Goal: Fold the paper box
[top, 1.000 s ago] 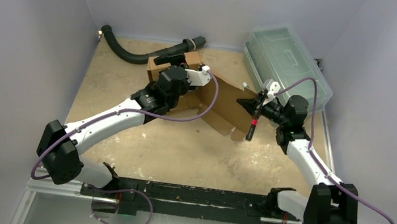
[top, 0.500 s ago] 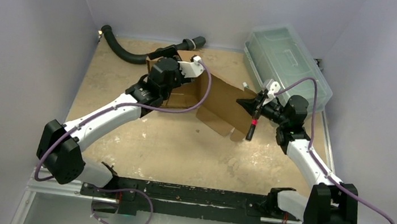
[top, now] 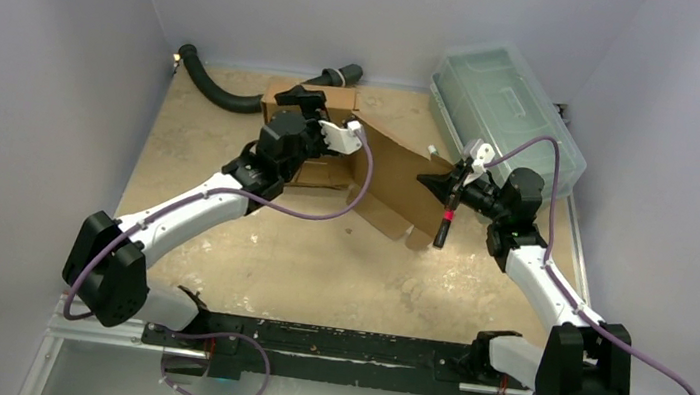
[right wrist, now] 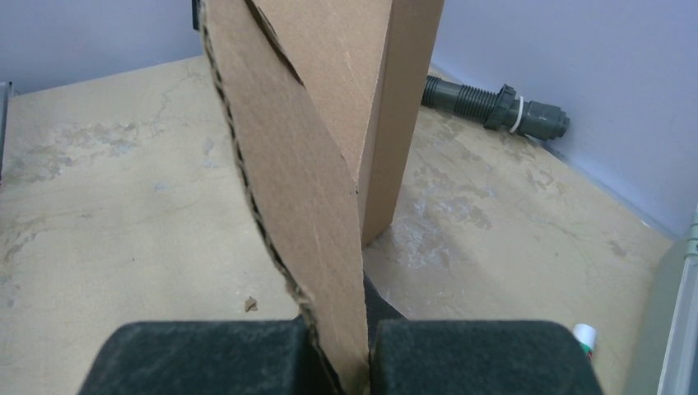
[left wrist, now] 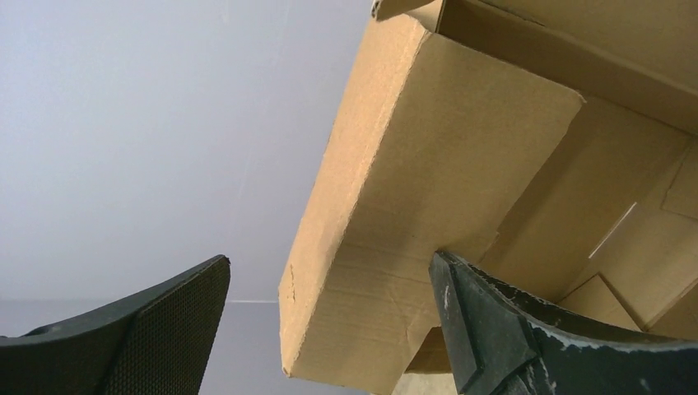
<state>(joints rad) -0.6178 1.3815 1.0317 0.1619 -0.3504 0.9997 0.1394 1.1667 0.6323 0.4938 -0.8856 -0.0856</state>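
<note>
We find the paper box (top: 399, 178) half-formed toward the far edge of the desk (top: 319, 254), its lid panel raised because the right end effector (right wrist: 342, 354) is clamped on a flap edge, apparently to steady the sheet. The left end effector (left wrist: 325, 329) stands wide open, straddling a side wall without gripping, in our judgement ready to press it upright. Count: one box, two end effectors, one clear bin (top: 503, 106), one black hose (top: 208, 91).

I see the paper box (top: 398, 185), plain brown corrugated cardboard, half-folded at upper centre of the frame: walls standing at left, lid panel slanting right.
</note>
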